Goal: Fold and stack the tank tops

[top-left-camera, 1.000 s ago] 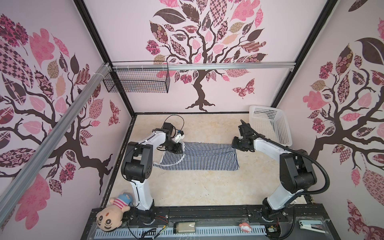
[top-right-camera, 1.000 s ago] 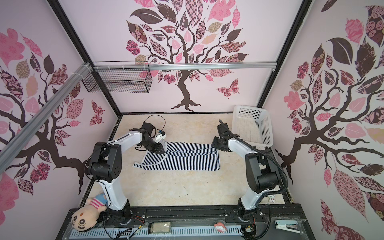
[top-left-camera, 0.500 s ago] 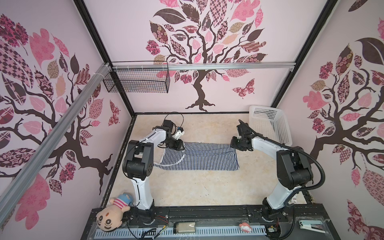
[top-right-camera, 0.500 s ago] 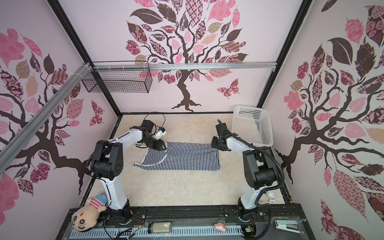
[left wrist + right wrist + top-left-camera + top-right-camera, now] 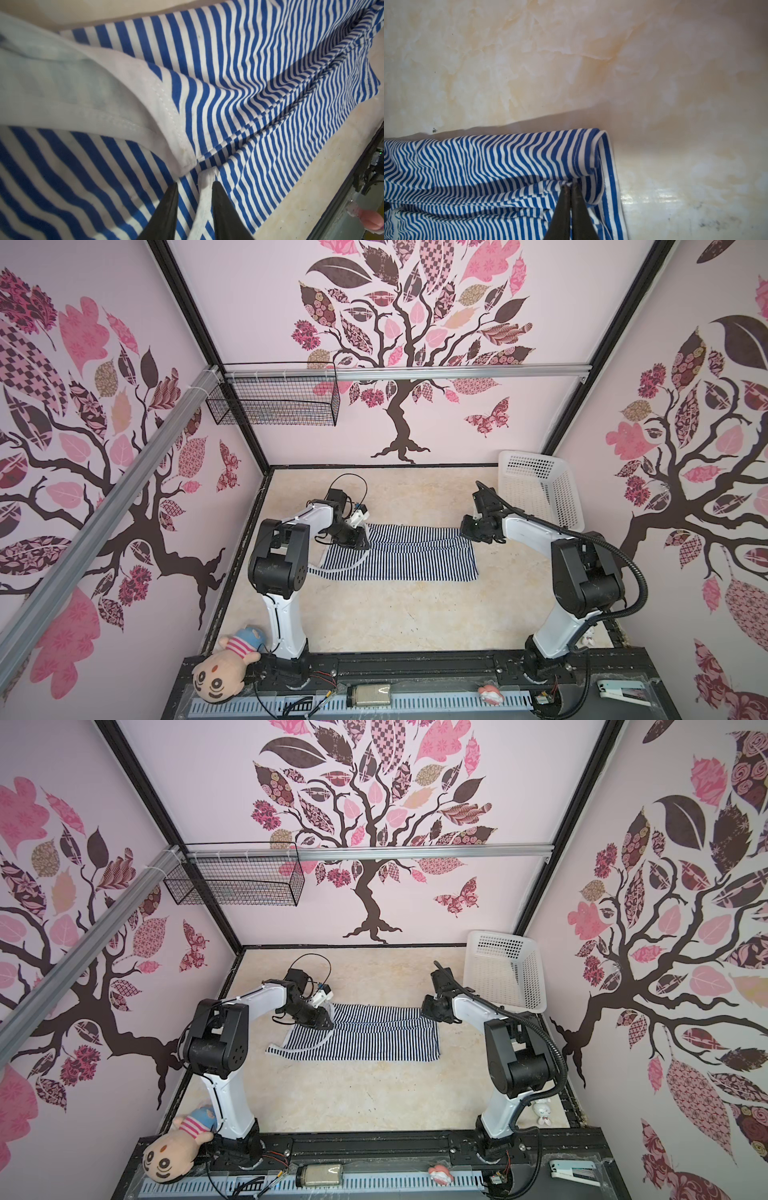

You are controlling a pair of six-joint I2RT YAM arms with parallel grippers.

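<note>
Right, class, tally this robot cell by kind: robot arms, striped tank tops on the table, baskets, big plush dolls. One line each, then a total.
Robot arms: 2, left arm, right arm
Striped tank tops: 1
Baskets: 2, white plastic basket, black wire basket
Big plush dolls: 1
Total: 6

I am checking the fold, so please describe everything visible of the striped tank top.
The tank top is soft cloth with thin navy and white stripes and white edging. It lies flat on the table, straps toward the left arm, with long creases across its middle. The right gripper is shut on its curled hem corner; the left gripper has its jaws astride a white edging, grip unclear.
</note>
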